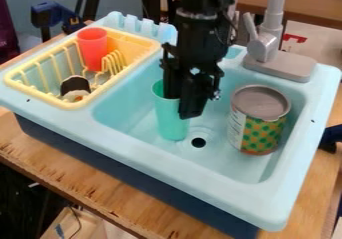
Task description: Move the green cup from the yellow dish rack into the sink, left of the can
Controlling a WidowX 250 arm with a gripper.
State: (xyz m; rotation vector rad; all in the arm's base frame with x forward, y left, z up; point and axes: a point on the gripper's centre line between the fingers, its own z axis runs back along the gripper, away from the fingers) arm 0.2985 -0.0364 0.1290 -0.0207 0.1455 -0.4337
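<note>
claw point(180, 106) pinches the green cup point(172, 125) by its rim, open basin floor point(217, 125) between cup and can point(259, 125).

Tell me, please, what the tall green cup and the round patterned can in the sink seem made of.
The tall green cup looks like smooth plastic: one even colour, thin rim. The round patterned can is probably metal with a printed paper label: its grey top has a raised rim, though cardboard is possible.
</note>
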